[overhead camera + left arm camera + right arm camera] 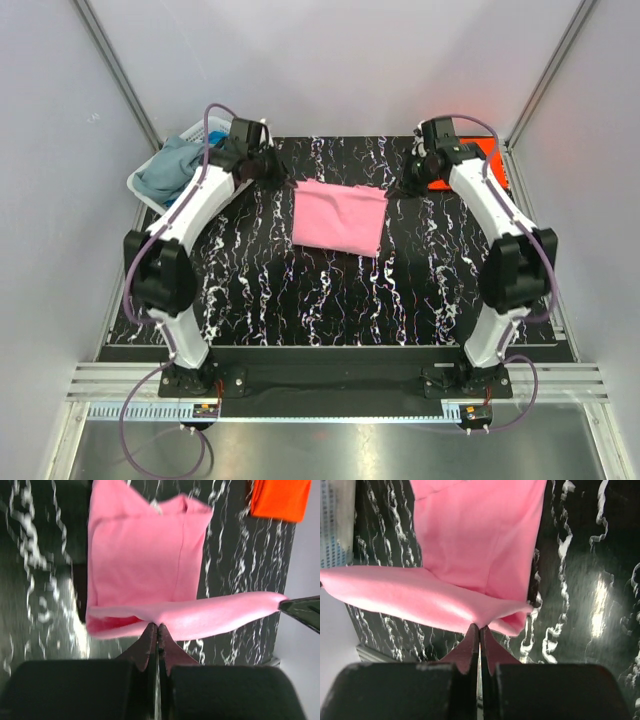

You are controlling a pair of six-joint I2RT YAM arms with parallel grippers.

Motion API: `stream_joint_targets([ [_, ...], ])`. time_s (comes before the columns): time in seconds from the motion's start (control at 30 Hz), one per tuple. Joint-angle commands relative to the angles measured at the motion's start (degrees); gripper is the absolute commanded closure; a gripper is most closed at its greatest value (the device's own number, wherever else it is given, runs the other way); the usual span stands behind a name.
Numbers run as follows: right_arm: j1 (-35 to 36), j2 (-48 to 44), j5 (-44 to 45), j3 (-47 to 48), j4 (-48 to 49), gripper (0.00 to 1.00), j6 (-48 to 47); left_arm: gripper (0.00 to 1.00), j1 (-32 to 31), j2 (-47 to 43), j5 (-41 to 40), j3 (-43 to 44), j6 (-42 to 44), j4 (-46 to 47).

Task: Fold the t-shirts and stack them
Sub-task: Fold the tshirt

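A pink t-shirt [338,216] hangs partly folded over the middle of the black marbled table [300,300]. My left gripper [284,176] is shut on its far left corner, and the cloth bunches at the pinch [157,626]. My right gripper [404,188] is shut on the far right corner [480,626]. Between the two grips the far edge is lifted into a taut pink band [220,614], while the rest of the shirt hangs below it. An orange-red t-shirt [488,160] lies folded at the back right, behind the right gripper, and shows again in the left wrist view as the orange-red t-shirt [280,499].
A white lattice basket [150,185] at the back left corner holds grey-blue and blue shirts [172,166]. White enclosure walls and aluminium posts close in the table on both sides and at the back. Both arm bases stand at the near edge.
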Motion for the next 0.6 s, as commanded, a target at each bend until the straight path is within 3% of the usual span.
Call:
stream_joint_targets([
  [0.0, -1.74, 7.31, -3.40, 8.43, 0.92, 1.00, -3.54, 1.00, 1.67, 8.11, 3.98, 8.46, 2.83, 4.70],
  [0.13, -3.24, 15.85, -6.21, 15.57, 3.55, 0.94, -4.15, 1.00, 3.52, 18.33, 10.57, 15.32, 1.00, 13.29],
  [0.33, -5.70, 31.40, -12.26, 27.16, 14.63, 0.82, -1.00, 0.94, 5.45, 32.56, 12.08, 26.02, -6.12, 31.49],
  [0.37, -5.79, 34.21, -13.33, 29.88, 14.90, 0.71, -0.47, 0.92, 5.45, 36.59, 11.73, 28.67, -6.13, 31.70],
  [0.43, -6.05, 41.68, -14.30, 38.23, 14.12, 0.62, -0.90, 0.85, 5.45, 40.56, 11.81, 33.85, -5.00, 31.87],
  [0.47, -6.05, 43.71, -13.96, 41.04, 13.15, 0.59, -1.43, 0.73, 5.54, 43.02, 11.81, 37.36, -4.21, 31.96],
  [0.57, -6.75, 47.85, -13.25, 47.48, 10.95, 0.54, -4.06, 0.63, 6.24, 42.09, 8.22, 36.80, -0.87, 30.64],
])
